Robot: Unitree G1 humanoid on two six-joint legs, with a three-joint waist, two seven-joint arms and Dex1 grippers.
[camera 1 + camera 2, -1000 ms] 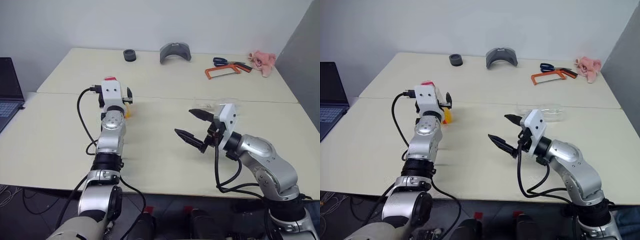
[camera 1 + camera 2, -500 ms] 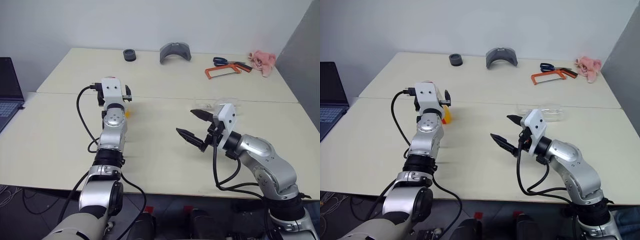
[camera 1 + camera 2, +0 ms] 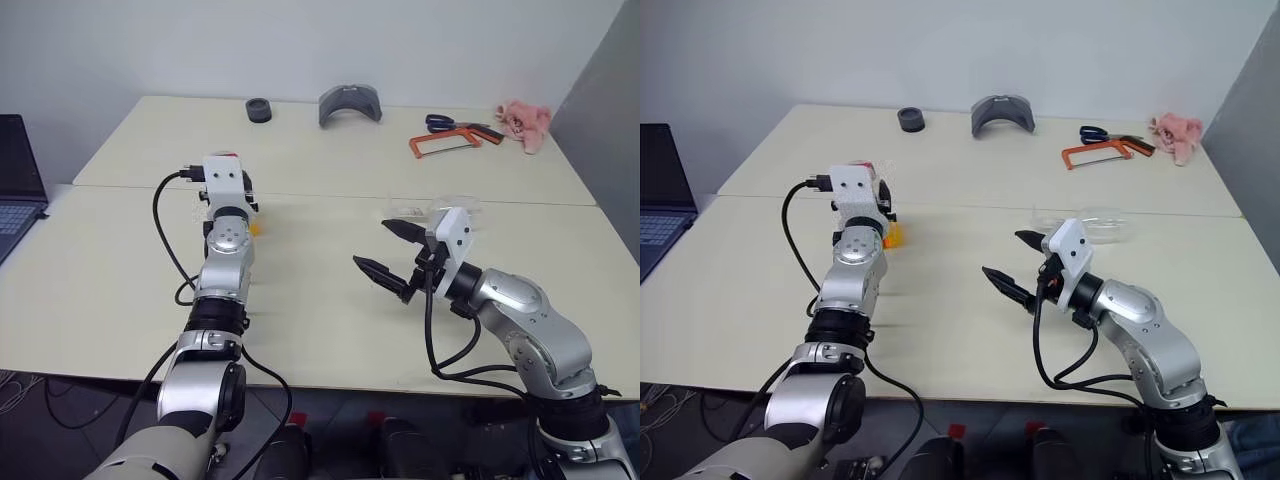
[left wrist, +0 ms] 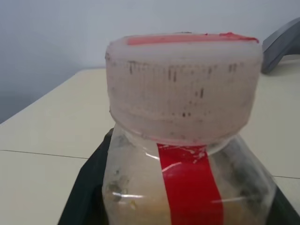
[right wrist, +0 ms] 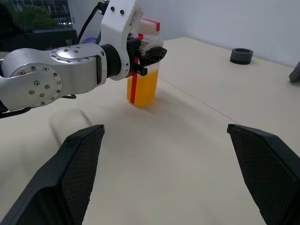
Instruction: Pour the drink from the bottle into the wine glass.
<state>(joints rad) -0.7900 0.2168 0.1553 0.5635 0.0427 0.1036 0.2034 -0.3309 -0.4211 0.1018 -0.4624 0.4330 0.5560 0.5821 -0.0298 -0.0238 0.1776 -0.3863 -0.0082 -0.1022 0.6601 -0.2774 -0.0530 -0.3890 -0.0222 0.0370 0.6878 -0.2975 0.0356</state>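
A small clear bottle (image 5: 142, 79) with a red label strip and a pale cap stands upright on the table, at the left. The orange-yellow drink (image 5: 146, 90) fills its lower part. My left gripper (image 5: 151, 52) is shut on the bottle just under the cap; its black fingers (image 4: 89, 187) flank the bottle (image 4: 187, 140) in the left wrist view. My right gripper (image 3: 372, 243) hangs open and empty over the middle of the table, pointing toward the bottle. The clear wine glass (image 3: 1102, 224) sits behind my right wrist, partly hidden by it.
A laptop (image 3: 15, 180) sits at the far left edge. Along the back of the far table are a black ring (image 3: 260, 110), a grey curved piece (image 3: 350, 103), blue scissors (image 3: 440, 122), an orange hacksaw (image 3: 445, 143) and a pink plush toy (image 3: 525, 120).
The left gripper's fingers, open around the bottle before, have closed on it. Both arms have stayed in place.
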